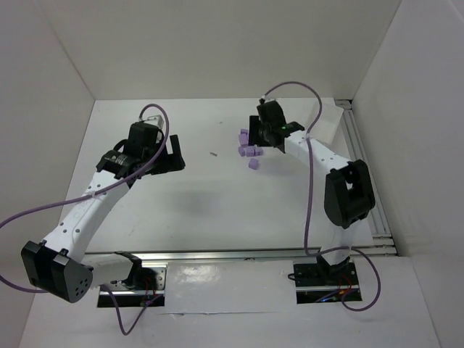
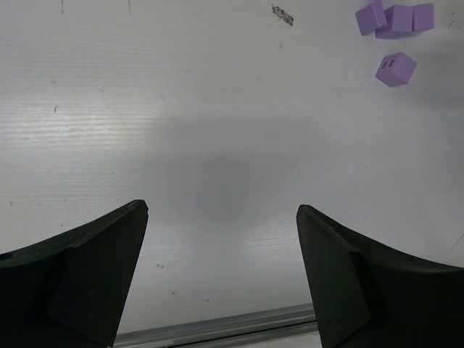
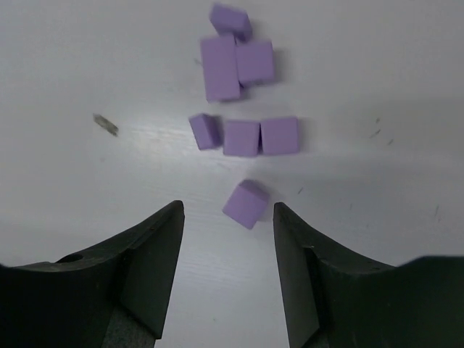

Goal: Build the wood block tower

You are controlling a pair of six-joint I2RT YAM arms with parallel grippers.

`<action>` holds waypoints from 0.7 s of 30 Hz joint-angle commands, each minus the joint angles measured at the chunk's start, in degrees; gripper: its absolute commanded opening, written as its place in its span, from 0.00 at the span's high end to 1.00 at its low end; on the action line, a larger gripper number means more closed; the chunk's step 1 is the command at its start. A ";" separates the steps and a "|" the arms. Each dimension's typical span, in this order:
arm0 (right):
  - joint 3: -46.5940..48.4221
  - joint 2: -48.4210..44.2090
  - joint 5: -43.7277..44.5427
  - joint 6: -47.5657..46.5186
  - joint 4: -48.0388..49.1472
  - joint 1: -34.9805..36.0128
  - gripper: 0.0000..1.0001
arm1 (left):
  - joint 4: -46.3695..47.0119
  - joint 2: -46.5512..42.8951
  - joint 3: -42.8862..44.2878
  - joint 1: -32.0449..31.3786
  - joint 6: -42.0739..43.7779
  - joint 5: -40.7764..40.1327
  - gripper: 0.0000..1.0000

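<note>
The right gripper (image 3: 228, 208) hung with its jaws apart and nothing between them; just beyond its tips lay a small lilac wooden cube (image 3: 246, 205), skewed on the white table (image 3: 377, 239); I judged the wrist wanted turning to meet the cube's flat faces squarely before closing, since a corner grip would twist it; farther off sat a row of three lilac cubes (image 3: 241, 138), then a tight cluster (image 3: 230, 61); whether that cluster was stacked I couldn't tell from above; the left gripper (image 2: 221, 210) stood wide apart, well away from the cubes.
</note>
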 commanded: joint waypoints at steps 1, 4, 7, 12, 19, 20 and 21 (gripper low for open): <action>-4.01 2.56 -2.67 4.87 4.35 -0.10 0.40 | 0.28 -0.04 1.89 0.33 0.40 -1.07 0.03; -2.44 6.51 -1.18 4.87 0.93 0.52 0.32 | 0.28 0.66 1.89 0.33 0.92 -1.77 0.03; -0.42 9.76 -0.65 4.87 -1.36 1.13 0.29 | 0.28 0.66 1.37 0.33 0.93 -1.78 0.03; -0.41 11.19 0.40 6.89 -0.66 1.13 0.26 | 0.28 0.66 0.22 0.33 1.46 -2.48 0.03; 8.89 15.22 6.11 4.97 -2.05 2.28 0.29 | 0.28 0.66 -0.31 0.33 2.60 -3.53 0.03; 10.65 17.49 6.12 4.96 -2.85 2.28 0.31 | 0.28 1.18 -0.31 0.33 2.60 -4.06 0.03; 14.41 18.82 6.12 4.27 -3.46 2.28 0.34 | 0.28 1.19 -0.31 0.33 3.12 -4.06 0.03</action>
